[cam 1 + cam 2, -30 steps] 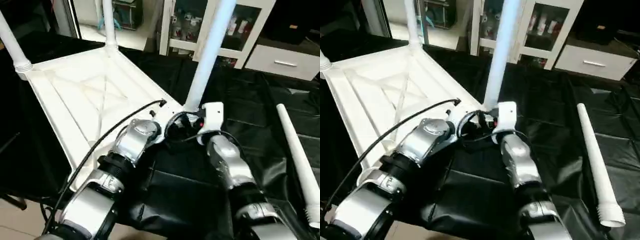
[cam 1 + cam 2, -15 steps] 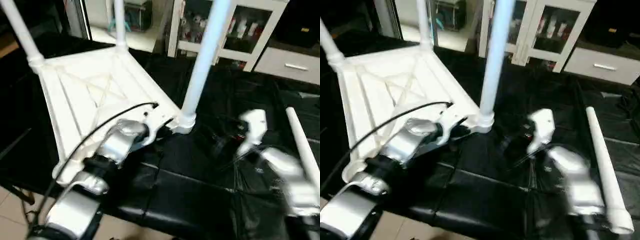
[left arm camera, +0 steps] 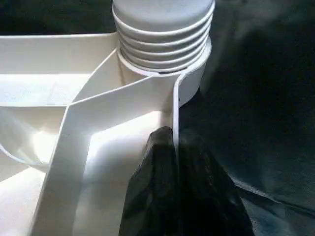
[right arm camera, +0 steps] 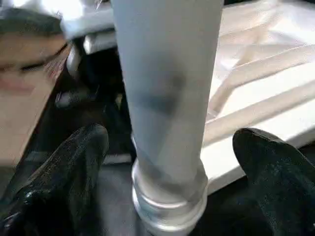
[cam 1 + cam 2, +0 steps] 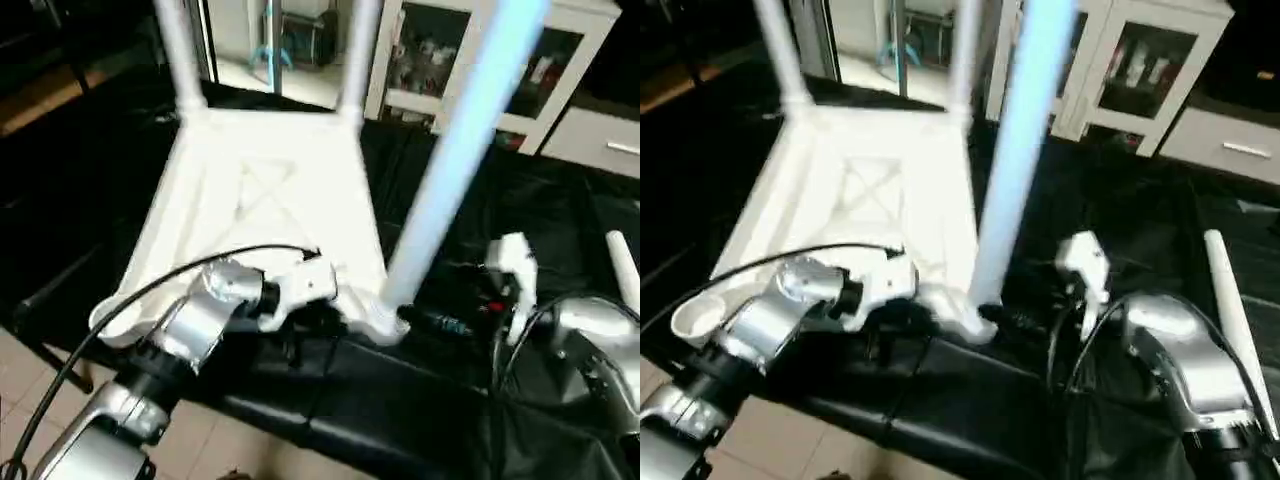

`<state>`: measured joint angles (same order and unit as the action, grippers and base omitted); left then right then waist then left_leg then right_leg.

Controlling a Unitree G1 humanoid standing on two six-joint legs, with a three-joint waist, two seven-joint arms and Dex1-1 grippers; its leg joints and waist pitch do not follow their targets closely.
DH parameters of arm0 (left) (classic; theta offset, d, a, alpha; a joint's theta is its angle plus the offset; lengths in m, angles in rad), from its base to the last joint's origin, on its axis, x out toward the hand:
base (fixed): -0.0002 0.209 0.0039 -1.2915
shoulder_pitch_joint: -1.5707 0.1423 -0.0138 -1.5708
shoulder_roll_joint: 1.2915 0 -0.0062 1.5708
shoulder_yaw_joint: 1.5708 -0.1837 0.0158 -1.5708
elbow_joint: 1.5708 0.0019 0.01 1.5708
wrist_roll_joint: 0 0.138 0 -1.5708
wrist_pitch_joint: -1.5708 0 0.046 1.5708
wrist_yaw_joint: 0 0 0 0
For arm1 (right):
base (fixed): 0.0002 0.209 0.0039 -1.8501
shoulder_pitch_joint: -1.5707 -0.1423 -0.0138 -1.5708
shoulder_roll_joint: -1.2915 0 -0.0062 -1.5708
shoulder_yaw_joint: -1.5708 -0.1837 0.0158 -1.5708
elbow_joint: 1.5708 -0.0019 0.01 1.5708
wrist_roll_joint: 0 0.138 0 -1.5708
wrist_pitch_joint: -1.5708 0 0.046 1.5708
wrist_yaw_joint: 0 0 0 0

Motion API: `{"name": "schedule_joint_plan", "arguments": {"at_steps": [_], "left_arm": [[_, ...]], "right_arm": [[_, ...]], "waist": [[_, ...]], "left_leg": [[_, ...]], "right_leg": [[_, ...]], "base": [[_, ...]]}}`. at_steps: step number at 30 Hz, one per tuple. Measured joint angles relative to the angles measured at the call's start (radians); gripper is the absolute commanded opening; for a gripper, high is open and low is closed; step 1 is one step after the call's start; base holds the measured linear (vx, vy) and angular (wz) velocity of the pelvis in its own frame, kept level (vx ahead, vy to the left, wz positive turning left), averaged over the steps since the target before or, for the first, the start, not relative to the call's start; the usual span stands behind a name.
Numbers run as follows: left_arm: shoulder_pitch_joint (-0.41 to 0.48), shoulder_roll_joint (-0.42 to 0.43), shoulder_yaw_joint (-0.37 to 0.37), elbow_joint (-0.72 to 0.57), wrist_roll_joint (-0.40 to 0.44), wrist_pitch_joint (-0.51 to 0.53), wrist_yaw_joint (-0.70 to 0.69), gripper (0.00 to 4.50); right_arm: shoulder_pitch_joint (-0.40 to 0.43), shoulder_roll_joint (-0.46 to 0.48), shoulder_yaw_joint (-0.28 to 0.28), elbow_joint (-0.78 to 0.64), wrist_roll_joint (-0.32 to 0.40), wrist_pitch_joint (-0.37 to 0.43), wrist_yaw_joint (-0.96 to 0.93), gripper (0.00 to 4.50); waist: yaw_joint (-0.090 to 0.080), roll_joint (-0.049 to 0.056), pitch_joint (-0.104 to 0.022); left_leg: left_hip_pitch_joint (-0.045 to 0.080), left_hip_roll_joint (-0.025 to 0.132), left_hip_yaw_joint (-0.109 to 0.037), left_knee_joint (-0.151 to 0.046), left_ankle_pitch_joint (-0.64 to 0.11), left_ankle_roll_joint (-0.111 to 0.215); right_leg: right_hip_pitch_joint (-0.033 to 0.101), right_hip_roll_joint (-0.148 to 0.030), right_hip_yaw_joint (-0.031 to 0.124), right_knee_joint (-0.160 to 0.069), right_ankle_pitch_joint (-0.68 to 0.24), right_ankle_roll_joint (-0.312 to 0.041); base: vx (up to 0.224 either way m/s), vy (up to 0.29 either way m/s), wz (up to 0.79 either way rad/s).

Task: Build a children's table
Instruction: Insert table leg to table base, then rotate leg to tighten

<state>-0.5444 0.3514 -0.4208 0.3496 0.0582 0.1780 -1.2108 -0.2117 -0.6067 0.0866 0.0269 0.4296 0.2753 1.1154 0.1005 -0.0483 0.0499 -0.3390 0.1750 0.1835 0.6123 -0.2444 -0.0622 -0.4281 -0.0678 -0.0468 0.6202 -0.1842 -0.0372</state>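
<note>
My left gripper (image 3: pixel 174 162) pinches the top's (image 5: pixel 270 200) rim; my right gripper (image 4: pixel 170 162) gapes, empty, astride the leg (image 4: pixel 167 88). Hold the top steady.

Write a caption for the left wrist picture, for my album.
The left tool, shut on the rim of the upturned white table top, beside a ribbed leg seated in its corner socket.

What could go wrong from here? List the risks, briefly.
1. The left fingers pinch only the thin rim of the table top, and its empty-socket corner seems to overhang the work table: the top could slip or tip.
2. The right fingers stand open either side of the near leg, not touching; closing off-centre may knock it askew.
3. The loose leg lies beside the right forearm and could be rolled off.
</note>
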Motion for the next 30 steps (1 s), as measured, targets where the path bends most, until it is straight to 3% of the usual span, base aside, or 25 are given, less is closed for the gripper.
{"name": "schedule_joint_plan", "arguments": {"at_steps": [5, 15, 16, 26, 30], "left_arm": [[0.01, 0.007, -0.012, -0.01, -0.003, -0.005, -0.025, 0.0], [0.018, 0.016, -0.013, -0.031, -0.003, -0.003, -0.029, 0.0], [0.019, 0.016, -0.013, -0.031, -0.003, -0.003, -0.029, 0.0], [0.018, 0.017, -0.014, -0.031, -0.003, -0.003, -0.031, 0.0], [0.018, 0.017, -0.015, -0.031, -0.003, -0.003, -0.031, 0.0]], "right_arm": [[-0.034, -0.002, 0.023, 0.016, -0.009, -0.002, 0.054, 4.43], [-0.077, -0.004, 0.052, 0.067, -0.013, -0.015, 0.139, 4.43], [-0.077, -0.004, 0.06, 0.068, -0.013, -0.015, 0.149, 4.15], [-0.104, 0.01, 0.087, 0.117, -0.041, -0.03, 0.176, 3.49], [-0.106, 0.015, 0.09, 0.134, -0.044, -0.038, 0.177, 2.97]], "waist": [[-0.003, -0.001, 0.001], [-0.008, -0.003, 0.001], [-0.008, -0.003, 0.001], [-0.009, -0.004, 0.0], [-0.009, -0.004, 0.0]], "left_leg": [[0.006, 0.0, 0.002, 0.0, 0.0, 0.0], [0.003, 0.0, 0.001, 0.0, 0.0, 0.0], [0.003, 0.0, 0.001, 0.0, 0.0, 0.0], [0.003, 0.0, 0.001, 0.0, 0.0, 0.001], [0.002, 0.0, 0.001, 0.0, 0.0, 0.001]], "right_leg": [[0.01, -0.004, -0.003, -0.001, -0.001, 0.002], [0.01, -0.007, -0.007, -0.002, -0.002, 0.003], [0.01, -0.007, -0.007, -0.002, -0.002, 0.003], [0.011, -0.008, -0.009, -0.002, -0.002, 0.003], [0.011, -0.008, -0.009, -0.002, -0.002, 0.003]], "base": [[0.0, 0.0, 0.0], [0.0, 0.0, 0.0], [0.0, 0.0, 0.0], [0.0, 0.0, 0.0], [0.0, 0.0, 0.0]]}}
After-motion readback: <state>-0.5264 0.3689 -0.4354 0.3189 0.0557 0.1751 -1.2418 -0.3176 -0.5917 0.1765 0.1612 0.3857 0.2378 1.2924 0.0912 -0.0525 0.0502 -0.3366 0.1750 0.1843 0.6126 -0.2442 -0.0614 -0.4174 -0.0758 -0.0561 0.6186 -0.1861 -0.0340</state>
